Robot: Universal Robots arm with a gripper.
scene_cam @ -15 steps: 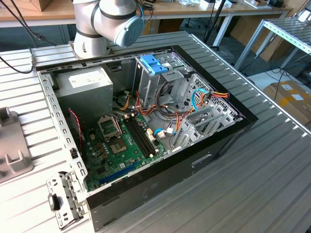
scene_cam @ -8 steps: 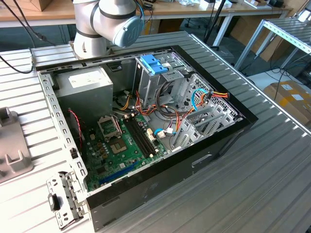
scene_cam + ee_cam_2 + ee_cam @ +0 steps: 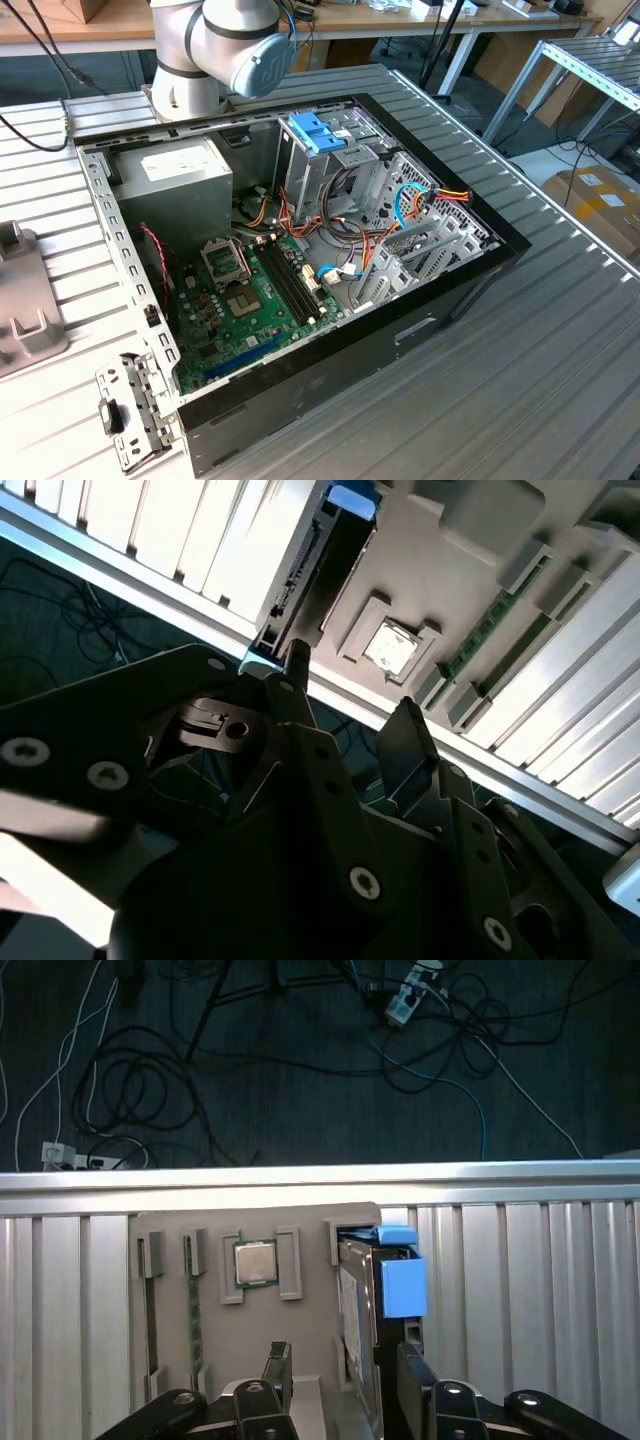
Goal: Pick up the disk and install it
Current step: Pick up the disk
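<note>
- In the first wrist view the gripper is open, its two dark fingers set well apart.
- The disk lies in the gap between those fingers. It stands on edge, and its light-blue frame sits on the side towards one finger.
- I cannot tell whether either finger touches the disk. The jaws are plainly not closed on it, and the gripper has hold of nothing.
- The disk sits in a slot at one end of a flat grey holder.
- Just beside the disk's slot, a square processor chip lies flat in its own recess in the holder.
- Past the chip, a green memory stick stands on edge in a narrow slot.
- The holder rests on the ribbed aluminium desk.
- Beyond the desk's edge is the dark floor, strewn with loose cables.
- The second wrist view shows the same spread gripper close to the near end of the disk, with the chip off to one side.
- In the exterior view the arm rises behind an open computer case lying on the desk.
- Inside the case, the green motherboard is nearest, with the power supply box behind it.
- A drive cage with blue tabs stands towards the exterior view's right of that box.
</note>
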